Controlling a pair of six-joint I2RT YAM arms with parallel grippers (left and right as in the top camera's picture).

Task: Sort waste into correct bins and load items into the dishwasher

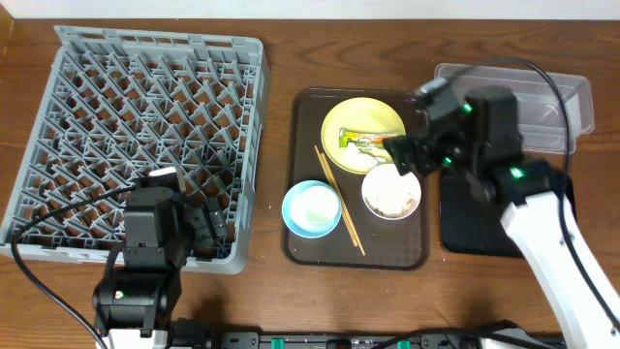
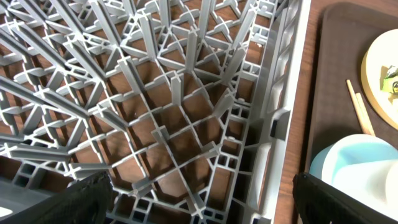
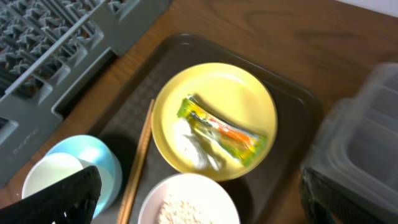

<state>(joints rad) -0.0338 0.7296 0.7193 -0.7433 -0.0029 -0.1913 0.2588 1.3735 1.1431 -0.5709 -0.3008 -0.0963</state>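
The yellow plate (image 1: 383, 118) on the brown tray holds the green-and-white wrapper (image 1: 363, 142) and the white tissue (image 1: 356, 157); the right wrist view shows the wrapper (image 3: 224, 130) and tissue (image 3: 193, 146) too. The white bowl (image 1: 391, 191) holds rice scraps (image 3: 186, 211). The light blue bowl (image 1: 312, 208) has the white cup (image 3: 53, 177) in it. The chopsticks (image 1: 339, 199) lie between the bowls. My right gripper (image 3: 199, 199) is open and empty above the white bowl's far rim. My left gripper (image 2: 202, 199) is open and empty over the near right corner of the grey dish rack (image 1: 136, 145).
The brown serving tray (image 1: 305, 242) sits at the middle, right of the rack. The clear tub (image 1: 542, 102) stands at the back right. The black tray (image 1: 475, 228) lies in front of it, partly under my right arm.
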